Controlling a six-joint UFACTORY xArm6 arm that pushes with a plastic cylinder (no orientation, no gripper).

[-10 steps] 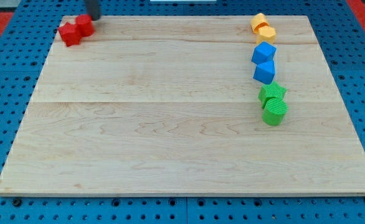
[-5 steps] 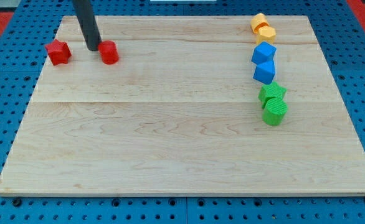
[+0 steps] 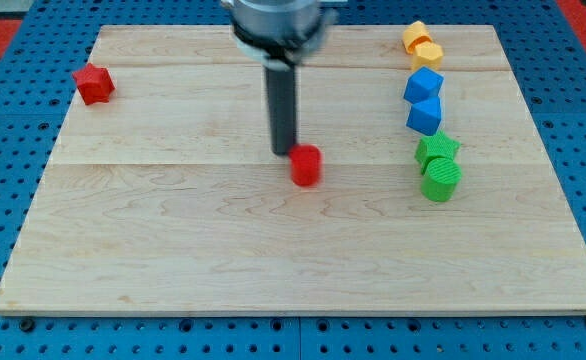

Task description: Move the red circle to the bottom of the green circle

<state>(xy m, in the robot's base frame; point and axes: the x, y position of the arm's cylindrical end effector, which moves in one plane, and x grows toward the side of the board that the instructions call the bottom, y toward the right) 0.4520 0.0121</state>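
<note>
The red circle (image 3: 306, 165) lies near the middle of the wooden board, left of the green blocks. My tip (image 3: 284, 152) touches its upper left side. The green circle (image 3: 441, 180) sits at the view's right, just below a green star-like block (image 3: 437, 150). The red circle is well to the left of the green circle and slightly above its level.
A red star-shaped block (image 3: 93, 84) lies at the view's upper left. Two blue blocks (image 3: 424, 84) (image 3: 424, 116) and two yellow blocks (image 3: 416, 35) (image 3: 428, 53) form a column above the green ones. The board (image 3: 173, 250) rests on a blue pegboard.
My tip has pushed the red circle from the upper left corner down and right to near the board's middle. The red star was left behind at the upper left.
</note>
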